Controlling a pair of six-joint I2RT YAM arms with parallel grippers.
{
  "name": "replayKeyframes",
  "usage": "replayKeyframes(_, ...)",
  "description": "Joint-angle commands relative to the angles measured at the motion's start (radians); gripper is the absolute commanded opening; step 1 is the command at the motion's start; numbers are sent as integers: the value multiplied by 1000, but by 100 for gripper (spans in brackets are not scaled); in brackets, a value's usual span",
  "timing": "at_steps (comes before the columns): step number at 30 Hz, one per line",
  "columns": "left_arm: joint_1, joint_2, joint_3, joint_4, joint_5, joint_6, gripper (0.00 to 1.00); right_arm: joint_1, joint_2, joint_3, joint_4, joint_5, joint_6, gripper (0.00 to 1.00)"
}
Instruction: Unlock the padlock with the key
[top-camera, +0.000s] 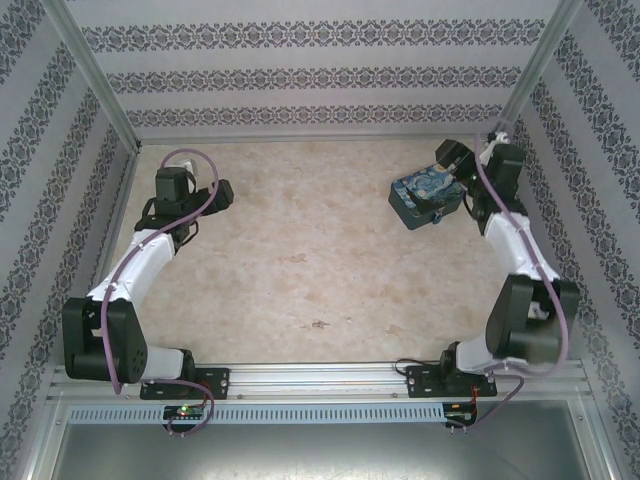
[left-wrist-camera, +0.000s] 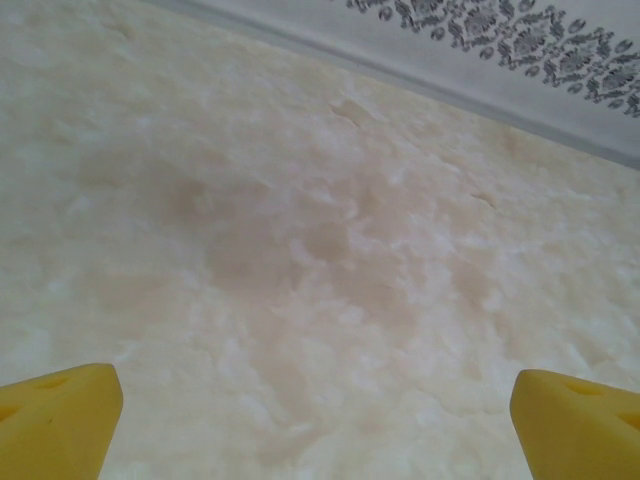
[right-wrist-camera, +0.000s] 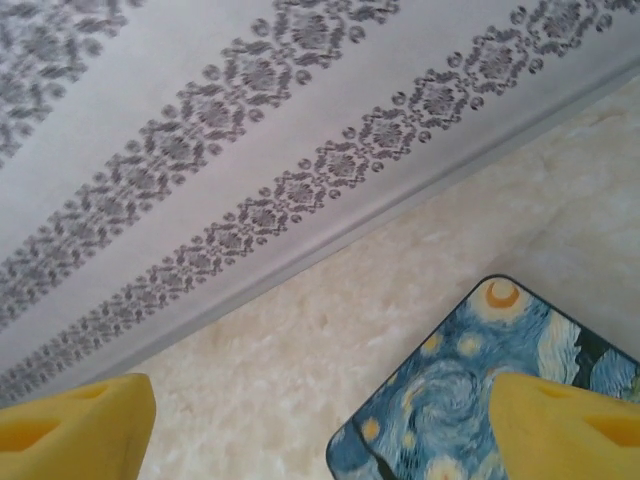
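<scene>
Surface (left-wrist-camera: 300, 250) matt, marble-look cream w/ faint mottling, walls (right-wrist-camera: 250, 130) matt patterned paper, box (right-wrist-camera: 450, 400) smooth printed lid, left hand (left-wrist-camera: 315, 390) pads (left-wrist-camera: 60, 420) matt yellow plastic, base rail (top-camera: 330, 378) bare metal

A pale, marbled beige bench (top-camera: 300, 270) spans the enclosure. Near its far right corner sits a small box (top-camera: 425, 198) printed with a swirling blue-and-yellow night sky. Walls (top-camera: 320, 75) papered in grey floral bands surround the bench on three sides.

Beige marbled tabletop (top-camera: 300, 280), patterned striped walls (top-camera: 320, 75) (three sides)
</scene>
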Motion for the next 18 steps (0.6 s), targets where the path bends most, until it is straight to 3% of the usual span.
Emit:
replayKeyframes(1,-29,33,37,-105,96,-116,100,-44,128,98,-137,-16,83,82)
replayKeyframes(8,-124,88,111,-152,149,-133,100,-131,387,291,-184,-82,161,74)
replayKeyframes(18,-251,142,206,-204,169,-128,100,-133,617,514,-275,-145,135,71)
